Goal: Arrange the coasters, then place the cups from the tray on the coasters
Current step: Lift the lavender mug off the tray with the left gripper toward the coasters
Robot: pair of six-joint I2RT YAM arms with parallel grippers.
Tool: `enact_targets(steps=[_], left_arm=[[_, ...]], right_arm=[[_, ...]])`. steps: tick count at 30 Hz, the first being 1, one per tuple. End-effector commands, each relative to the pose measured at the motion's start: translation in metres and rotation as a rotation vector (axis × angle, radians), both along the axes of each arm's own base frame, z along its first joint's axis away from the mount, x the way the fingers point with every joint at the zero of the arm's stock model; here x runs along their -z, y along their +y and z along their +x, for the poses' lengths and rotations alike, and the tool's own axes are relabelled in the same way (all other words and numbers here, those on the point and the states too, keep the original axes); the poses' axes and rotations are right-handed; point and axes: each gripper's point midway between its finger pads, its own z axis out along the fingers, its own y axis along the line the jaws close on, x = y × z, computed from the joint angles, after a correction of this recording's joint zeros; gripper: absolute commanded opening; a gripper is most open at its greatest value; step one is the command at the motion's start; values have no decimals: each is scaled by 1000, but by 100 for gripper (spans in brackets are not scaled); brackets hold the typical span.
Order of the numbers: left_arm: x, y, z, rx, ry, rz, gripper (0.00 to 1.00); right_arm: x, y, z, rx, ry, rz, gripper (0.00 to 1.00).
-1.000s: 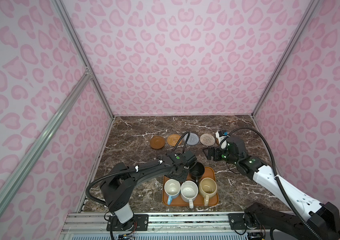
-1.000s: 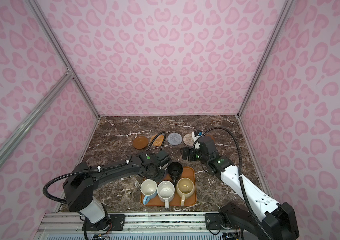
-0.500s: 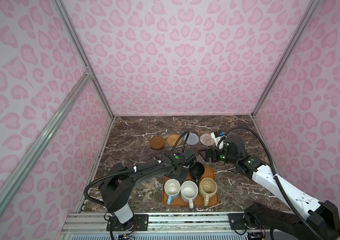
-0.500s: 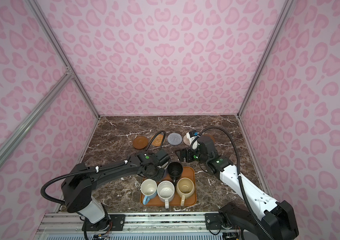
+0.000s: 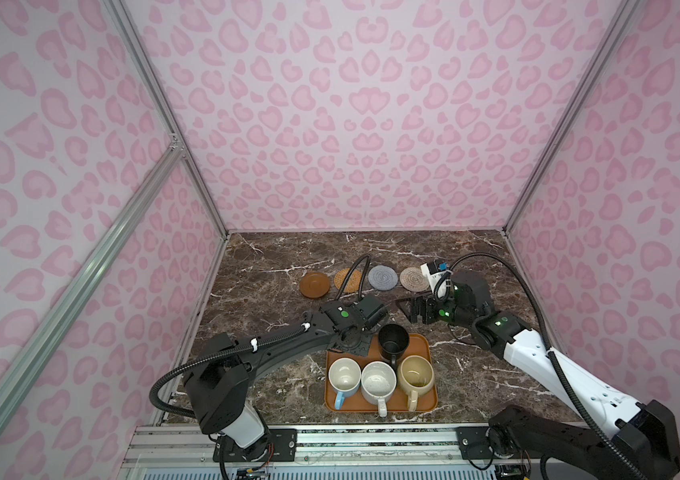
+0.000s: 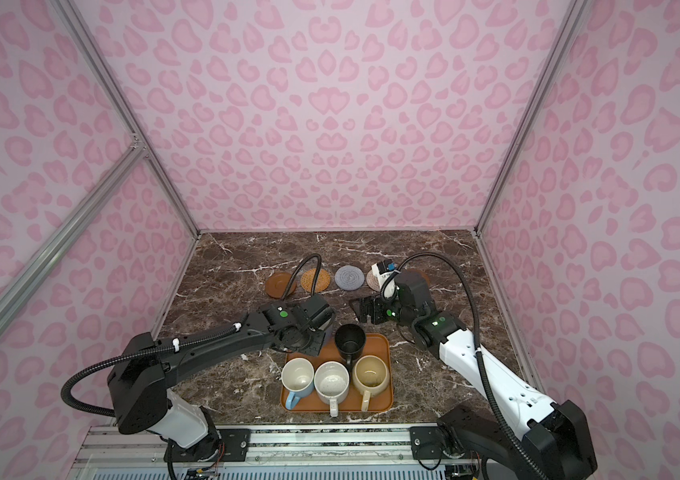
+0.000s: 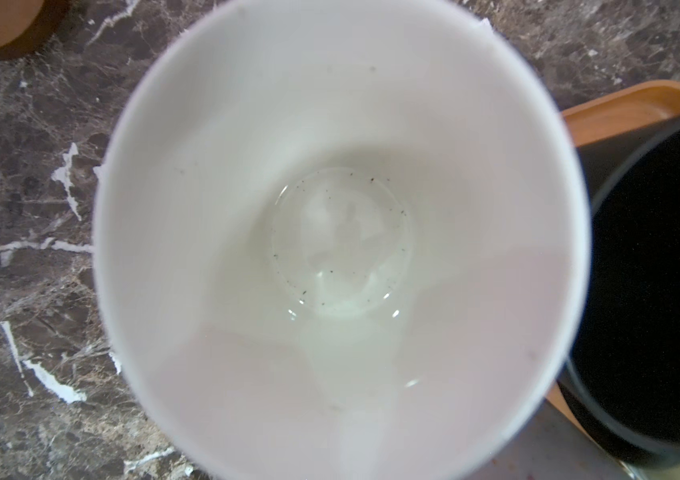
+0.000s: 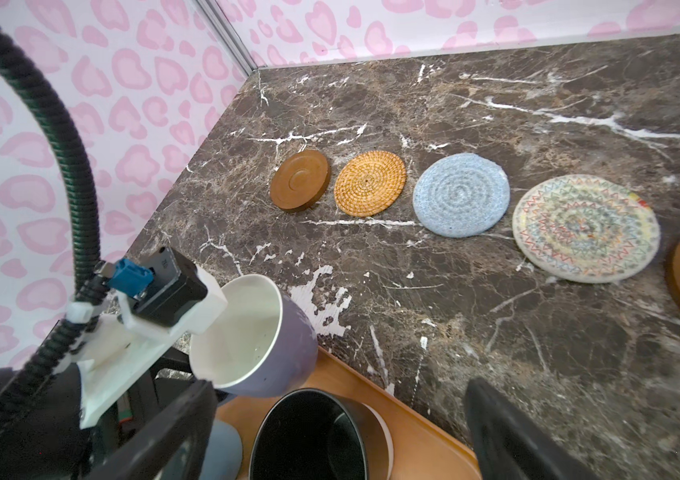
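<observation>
While left jaws pinch the lavender mug point(image 8: 263, 345) | right jaws spread, empty | black mug point(image 5: 393, 343) on tray point(image 5: 422, 346).

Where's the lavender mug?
In the right wrist view, the lavender mug is held tilted in the left gripper at the tray's far-left corner, beside the black mug.

Black left arm's claw point(image 5: 354, 344) points down, clamped on a lavender ceramic mug point(image 8: 284, 345). White right arm's claw point(image 5: 411, 309) hovers wide open.
</observation>
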Motion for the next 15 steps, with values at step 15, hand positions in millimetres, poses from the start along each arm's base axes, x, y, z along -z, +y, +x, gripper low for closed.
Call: enact_targets(steps=[15], left_arm=[[-58,30,47,-141,-185,-59,3]], right_arm=[[-17,45,13,-42,-61,33,99]])
